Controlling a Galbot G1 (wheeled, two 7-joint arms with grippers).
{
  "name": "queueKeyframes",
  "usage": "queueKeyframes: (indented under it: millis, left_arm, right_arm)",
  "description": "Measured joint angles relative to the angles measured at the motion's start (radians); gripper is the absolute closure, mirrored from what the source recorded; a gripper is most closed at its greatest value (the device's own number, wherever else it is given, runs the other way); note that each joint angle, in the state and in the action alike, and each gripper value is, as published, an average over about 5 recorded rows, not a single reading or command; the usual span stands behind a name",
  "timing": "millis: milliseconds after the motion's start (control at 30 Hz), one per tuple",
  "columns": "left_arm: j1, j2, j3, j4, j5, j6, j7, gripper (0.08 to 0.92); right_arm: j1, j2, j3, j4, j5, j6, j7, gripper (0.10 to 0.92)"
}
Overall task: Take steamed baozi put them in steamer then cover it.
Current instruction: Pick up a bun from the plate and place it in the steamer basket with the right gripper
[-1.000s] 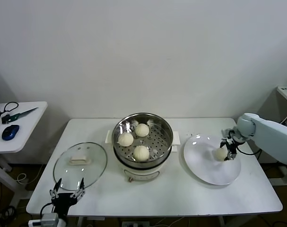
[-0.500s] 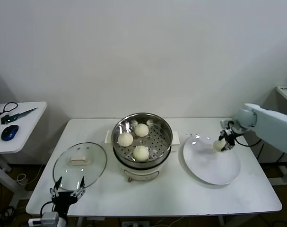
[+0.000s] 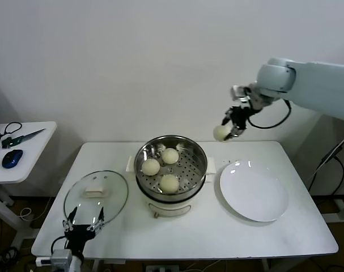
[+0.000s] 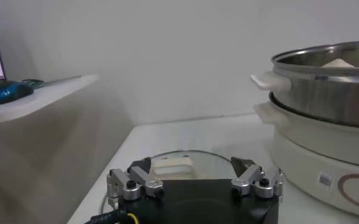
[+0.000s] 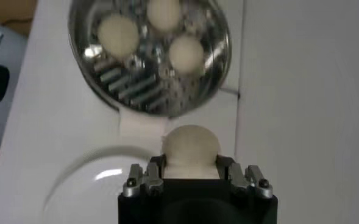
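Observation:
My right gripper (image 3: pixel 228 131) is shut on a cream-white baozi (image 3: pixel 221 133), high in the air just right of and above the steamer (image 3: pixel 170 168); the bun sits between its jaws in the right wrist view (image 5: pixel 190 149). Three baozi (image 3: pixel 169 183) lie on the perforated tray inside the steel steamer, also seen in the right wrist view (image 5: pixel 150 55). The glass cover (image 3: pixel 96 197) with its cream handle lies flat on the table left of the steamer. My left gripper (image 3: pixel 83 225) is open and empty at the table's front left, just before the cover (image 4: pixel 179 164).
The flat white plate (image 3: pixel 254 191) right of the steamer is bare. A side table (image 3: pixel 18 150) at far left holds a mouse and cables. The white table (image 3: pixel 217 232) has its front edge near my left gripper.
My right gripper lifted the baozi off the white plate and carried it up and left toward the steamer. The left arm has barely moved.

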Motion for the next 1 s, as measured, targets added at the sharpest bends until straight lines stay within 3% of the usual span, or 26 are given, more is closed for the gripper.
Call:
queueKeyframes:
  millis: [300,1000]
  left_arm:
    - [-0.002,0.000,-0.007,-0.008,-0.003,0.003,0.000,0.177]
    - [-0.006,0.002,-0.011,0.003,-0.009,0.002,0.000,0.177]
  right_arm:
    - [-0.023,0.141,-0.001,0.072,0.083,-0.084,0.088,0.448]
    - [-0.257,0.260,0.002,-0.011,0.007,-0.160,0.203,0.448]
